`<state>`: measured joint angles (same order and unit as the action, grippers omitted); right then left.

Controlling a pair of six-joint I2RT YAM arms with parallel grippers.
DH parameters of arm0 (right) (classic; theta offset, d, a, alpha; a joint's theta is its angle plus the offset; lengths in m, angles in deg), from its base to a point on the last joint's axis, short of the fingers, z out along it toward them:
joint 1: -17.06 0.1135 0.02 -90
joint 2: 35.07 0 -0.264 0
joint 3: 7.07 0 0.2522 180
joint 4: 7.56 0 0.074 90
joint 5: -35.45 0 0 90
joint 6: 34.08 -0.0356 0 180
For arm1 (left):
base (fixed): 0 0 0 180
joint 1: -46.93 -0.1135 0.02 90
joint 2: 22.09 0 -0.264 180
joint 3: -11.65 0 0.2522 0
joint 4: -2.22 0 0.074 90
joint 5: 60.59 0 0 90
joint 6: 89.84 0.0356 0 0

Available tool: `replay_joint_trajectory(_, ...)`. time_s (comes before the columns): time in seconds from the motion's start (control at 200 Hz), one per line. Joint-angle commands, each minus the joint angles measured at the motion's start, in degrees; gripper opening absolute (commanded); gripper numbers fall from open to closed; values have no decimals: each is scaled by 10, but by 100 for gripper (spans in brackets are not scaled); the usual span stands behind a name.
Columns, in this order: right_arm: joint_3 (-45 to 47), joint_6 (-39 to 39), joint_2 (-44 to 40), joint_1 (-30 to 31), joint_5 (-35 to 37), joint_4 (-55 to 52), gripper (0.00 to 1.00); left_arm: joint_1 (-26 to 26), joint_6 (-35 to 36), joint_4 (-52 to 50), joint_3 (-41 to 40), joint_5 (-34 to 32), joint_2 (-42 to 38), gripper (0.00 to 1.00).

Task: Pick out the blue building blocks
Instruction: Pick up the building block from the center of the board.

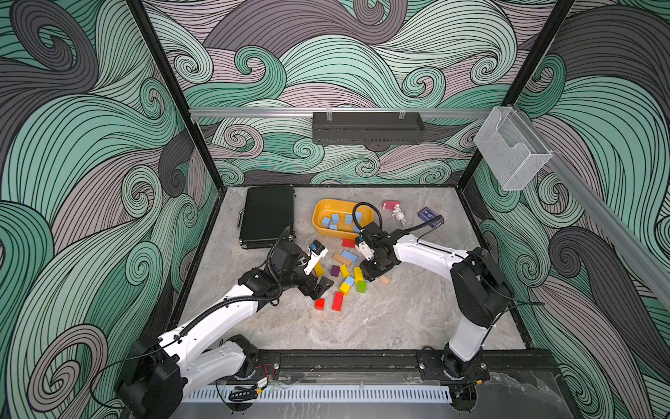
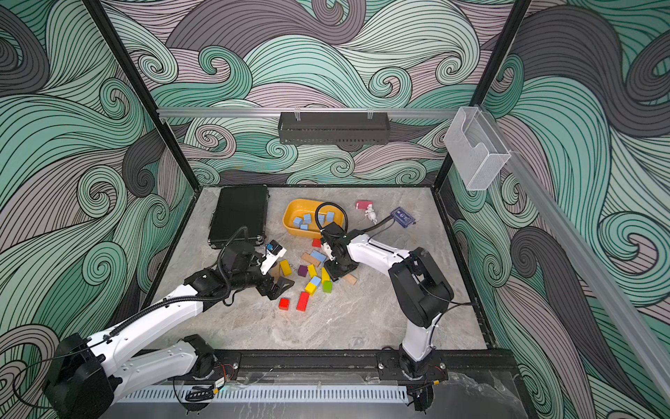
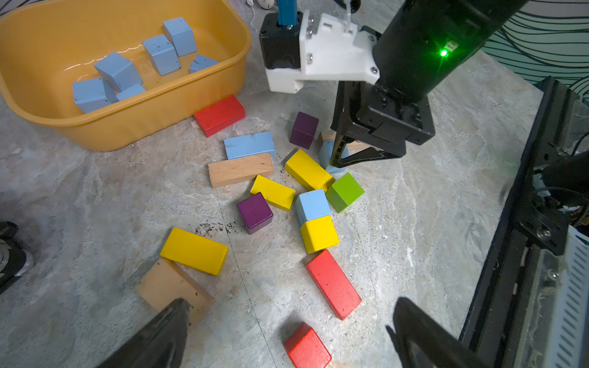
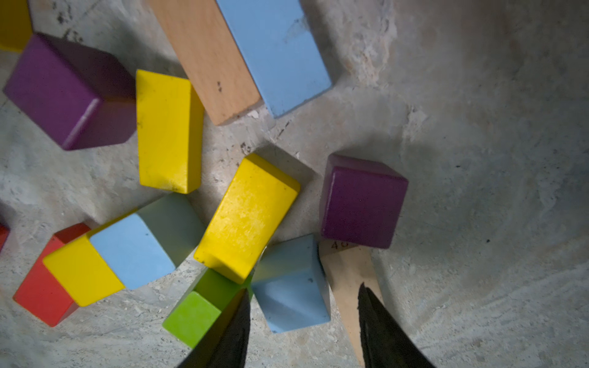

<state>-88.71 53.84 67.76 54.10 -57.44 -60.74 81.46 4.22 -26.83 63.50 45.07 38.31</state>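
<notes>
Straddling a blue cube (image 4: 287,296), the right gripper (image 4: 302,288) stands parted, with a gap on one side. The left gripper (image 3: 290,306) gapes wide, holding nothing. Other blue blocks (image 3: 161,54) lie in the yellow tub (image 3: 143,127).

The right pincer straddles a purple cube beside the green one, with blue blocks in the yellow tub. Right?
No: the right wrist view shows the right pincer straddling a blue cube, not purple. It is beside the green cube, and blue blocks are in the yellow tub.
</notes>
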Motion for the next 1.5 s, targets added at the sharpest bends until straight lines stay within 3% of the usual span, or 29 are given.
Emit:
replay_joint_trajectory(0.0,-15,-2,17,5,11,5,54,4,13,5,0,-8,-13,99)
replay_joint_trajectory(0.505,-12,-9,31,14,21,9,42,5,23,5,-2,-27,-29,98)
replay_joint_trajectory(0.956,9,-15,-9,18,29,7,27,5,21,8,-3,-49,-47,99)
replay_joint_trajectory(1.351,7,-27,-75,18,21,-13,0,5,23,7,10,-64,-66,99)
replay_joint_trajectory(1.496,-7,-31,-109,19,24,-26,0,5,26,13,24,-82,-75,99)
